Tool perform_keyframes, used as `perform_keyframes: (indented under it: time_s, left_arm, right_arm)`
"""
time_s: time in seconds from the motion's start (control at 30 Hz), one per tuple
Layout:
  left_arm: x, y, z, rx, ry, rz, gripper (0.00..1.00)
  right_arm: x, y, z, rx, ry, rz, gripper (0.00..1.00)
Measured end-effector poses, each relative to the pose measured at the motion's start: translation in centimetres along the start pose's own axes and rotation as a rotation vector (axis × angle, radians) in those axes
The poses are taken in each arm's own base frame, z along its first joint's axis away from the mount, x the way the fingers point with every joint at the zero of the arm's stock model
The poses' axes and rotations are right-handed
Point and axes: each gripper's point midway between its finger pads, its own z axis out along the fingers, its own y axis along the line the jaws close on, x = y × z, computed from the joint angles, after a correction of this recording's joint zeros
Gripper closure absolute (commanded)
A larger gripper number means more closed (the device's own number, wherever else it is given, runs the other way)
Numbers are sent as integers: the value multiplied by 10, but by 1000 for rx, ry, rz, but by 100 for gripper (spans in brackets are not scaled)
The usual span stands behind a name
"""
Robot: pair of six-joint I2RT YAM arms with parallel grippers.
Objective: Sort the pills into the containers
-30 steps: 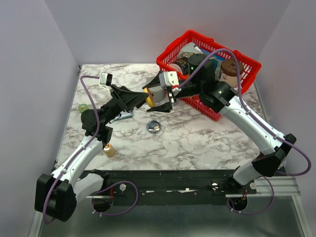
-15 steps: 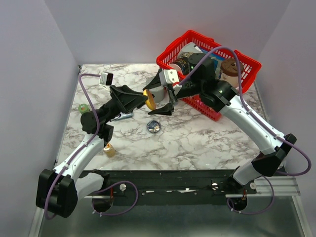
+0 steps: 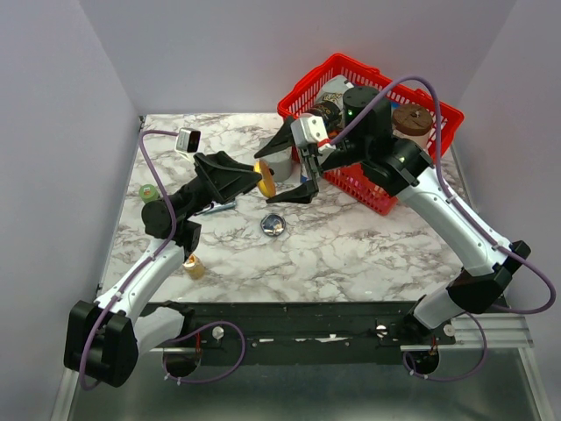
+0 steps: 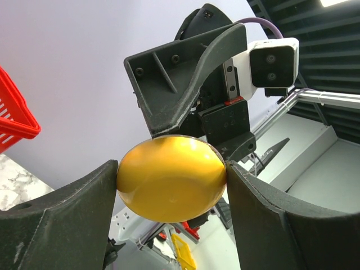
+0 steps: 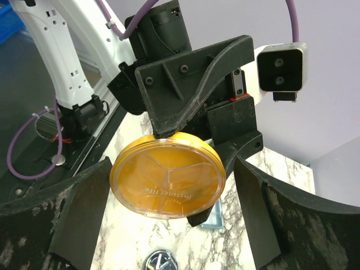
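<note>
The white marble-patterned table [image 3: 351, 246] carries a red wire basket [image 3: 359, 182] at 1 o'clock, a silvery dish [image 3: 273, 225] near centre, a grey cylinder [image 3: 279, 165] at 12, a small green object [image 3: 149, 191] at 9, and a small amber bottle [image 3: 193, 266] at 8.

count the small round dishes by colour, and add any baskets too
orange dish: 1
silvery dish: 1
red wire basket: 1
total: 3
</note>
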Motion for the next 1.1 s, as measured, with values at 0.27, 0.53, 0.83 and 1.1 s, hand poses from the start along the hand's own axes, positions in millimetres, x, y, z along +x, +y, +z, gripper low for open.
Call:
perform_keyframes:
  time_s: [0.27, 0.53, 0.83, 1.1]
  left_arm:
    - [0, 0, 0, 0, 2, -3, 84]
    - [0, 0, 0, -2, 0, -11, 85]
    - [-1, -4, -2, 10, -3, -22, 87]
    - [-2, -6, -4, 18, -6, -32, 89]
  right_arm:
    - [-1, 3, 0, -12, -6, 22, 35]
    - [-2, 3, 0, -10, -8, 38, 45]
    - [-4, 2, 0, -10, -19, 54, 45]
    - [-6, 3, 1, -28, -43, 73, 44]
